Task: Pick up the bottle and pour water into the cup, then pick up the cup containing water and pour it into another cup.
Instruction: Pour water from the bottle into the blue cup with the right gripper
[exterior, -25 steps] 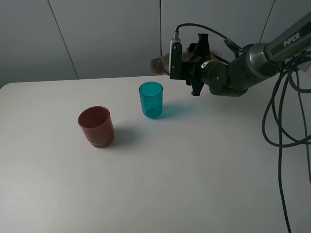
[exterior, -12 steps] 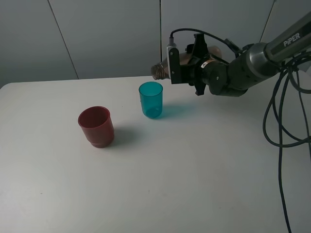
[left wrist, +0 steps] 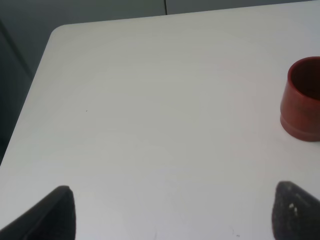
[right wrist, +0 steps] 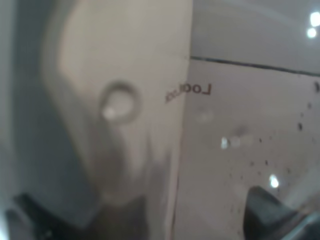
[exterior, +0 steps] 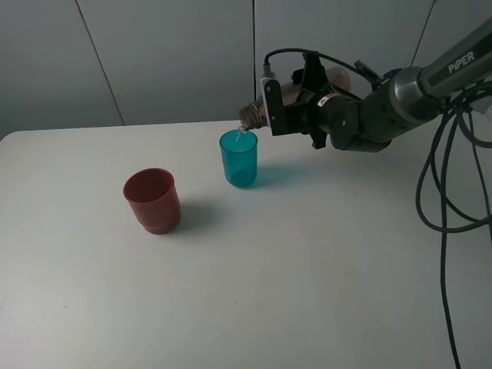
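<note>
The bottle (exterior: 250,115), clamped in the closed jaws of the right gripper (exterior: 277,108), is tipped almost level above the table (exterior: 323,277). Its neck slants slightly down over the rim of the cup (exterior: 239,160), and a thin stream of water (exterior: 241,134) falls from its mouth into the cup. The right arm (exterior: 384,111) reaches in from the right of the high view, wrist rolled sideways. Apart to the left stands another cup (exterior: 153,200). The left gripper (left wrist: 175,215) hangs over the table, jaws spread wide, holding nothing.

right arm (exterior: 388,108) raised, stretched leftward | right hand (exterior: 286,104) clamped, tipped downward | left hand (left wrist: 177,215) spread wide
</note>
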`<action>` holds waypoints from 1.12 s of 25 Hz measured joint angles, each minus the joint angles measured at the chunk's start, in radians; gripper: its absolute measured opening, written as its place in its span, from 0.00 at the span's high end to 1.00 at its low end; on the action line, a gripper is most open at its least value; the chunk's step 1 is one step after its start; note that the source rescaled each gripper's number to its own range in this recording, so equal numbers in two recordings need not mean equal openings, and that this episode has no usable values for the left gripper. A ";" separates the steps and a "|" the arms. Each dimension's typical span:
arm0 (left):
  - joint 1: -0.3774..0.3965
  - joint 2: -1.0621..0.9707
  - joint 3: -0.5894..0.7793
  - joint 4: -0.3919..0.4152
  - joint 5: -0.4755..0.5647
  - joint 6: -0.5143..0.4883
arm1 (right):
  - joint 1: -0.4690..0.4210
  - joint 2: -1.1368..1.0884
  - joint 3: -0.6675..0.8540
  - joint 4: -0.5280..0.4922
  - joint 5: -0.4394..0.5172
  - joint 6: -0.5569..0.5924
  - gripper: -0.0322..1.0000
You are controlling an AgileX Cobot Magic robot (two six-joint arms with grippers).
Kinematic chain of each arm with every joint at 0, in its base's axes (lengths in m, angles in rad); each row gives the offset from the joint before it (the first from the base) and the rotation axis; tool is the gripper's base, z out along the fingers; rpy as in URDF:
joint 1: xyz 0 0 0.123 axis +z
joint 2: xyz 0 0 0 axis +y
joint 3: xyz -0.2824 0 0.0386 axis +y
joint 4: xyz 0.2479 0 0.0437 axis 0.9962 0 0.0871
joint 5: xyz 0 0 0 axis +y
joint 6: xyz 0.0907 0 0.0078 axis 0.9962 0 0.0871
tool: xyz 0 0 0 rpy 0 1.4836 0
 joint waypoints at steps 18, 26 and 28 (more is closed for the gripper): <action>0.000 0.000 0.000 0.000 0.000 -0.002 | 0.000 0.000 -0.004 0.000 -0.030 -0.104 0.90; 0.000 0.000 0.000 0.000 0.000 -0.002 | 0.000 0.000 -0.004 -0.019 -0.034 -0.113 0.90; 0.000 0.000 0.000 0.000 0.000 -0.002 | 0.000 0.000 -0.004 -0.021 -0.036 -0.113 0.90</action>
